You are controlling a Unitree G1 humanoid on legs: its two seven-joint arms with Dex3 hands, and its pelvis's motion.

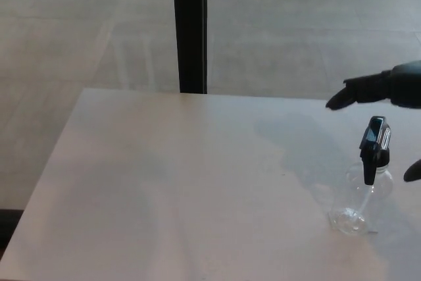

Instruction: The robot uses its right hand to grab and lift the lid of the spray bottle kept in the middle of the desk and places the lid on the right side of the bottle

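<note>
A: Spray bottle (366, 192) sits on the desk (171, 182) near the right edge, clear body, standing upright. Black trigger lid (375, 148) is on the neck, untouched.

B: Body readable?

A: Barely. Transparent plastic against the pale desk top; only the round base and shoulder outline show (glare does not help). Cannot tell if there is liquid inside.

B: Right hand?

A: Right hand (388, 90) comes in from the right edge, above and behind the lid, apart from it. One finger (348, 95) points left, stretched out. Another black fingertip (413, 172) pokes in at the right border, just beside the bottle's shoulder, not touching as far as I can see. Fingers spread wide, nothing held. Palm and wrist are cut off by the frame, so most of the hand is out of sight.

B: Left hand?

A: Does not show anywhere in the head view.

B: Anything else?

A: Soft shadow on the desk left of the bottle. Beyond the far desk edge, a black vertical post (190, 27) rises from the grey floor (296, 24); its top is cropped. Near desk corners are also cut off at the bottom of the picture.
</note>
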